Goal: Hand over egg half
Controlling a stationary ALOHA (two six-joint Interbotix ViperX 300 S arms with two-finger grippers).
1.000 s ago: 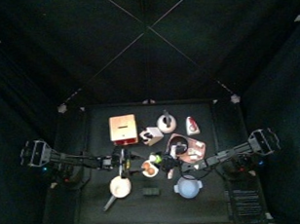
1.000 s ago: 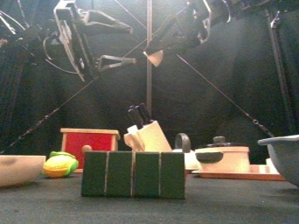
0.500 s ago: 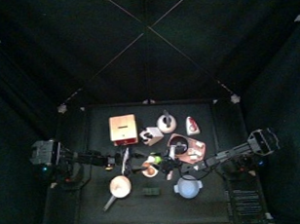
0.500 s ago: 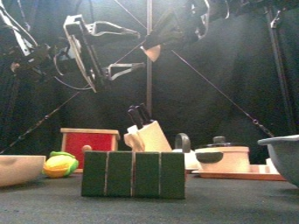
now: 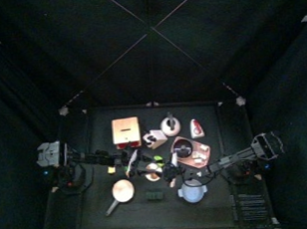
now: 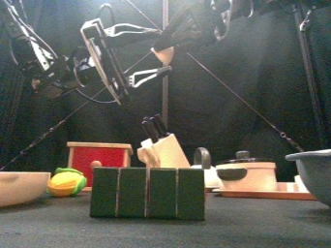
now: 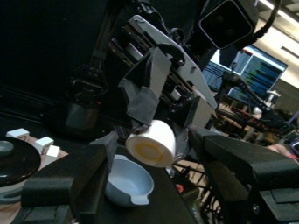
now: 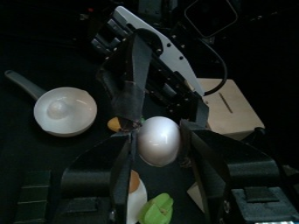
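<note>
Your left gripper (image 6: 139, 54) hangs high above the counter (image 6: 258, 229) with its jaws spread wide and nothing in them. In the left wrist view they stand either side of the egg half (image 7: 152, 147), with a gap showing on each side. I cannot tell whether either pad touches it yet.

From that gripper, in the top view, the egg half is at 3 o'clock. It is up in the air over the middle of the counter, not lying on it. Its orange yolk face is turned toward your left wrist camera and its plain white dome toward the right one.

Treat the piece as a light, hard toy shell. It looks smooth and rounded, so I judge it slippery and apt to squirt out of a pinch set on the curve. It should not be fragile, but it is small, so you have little spare surface. Take it across the rim on the two sides the other jaws leave bare, and close gently.

Your right gripper (image 7: 145, 109) is clamped on the egg half, pinching its edges from 3 o'clock. Below, the white pan (image 8: 65, 109) and other things stand on the counter, so a dropped piece could bounce off among them
</note>
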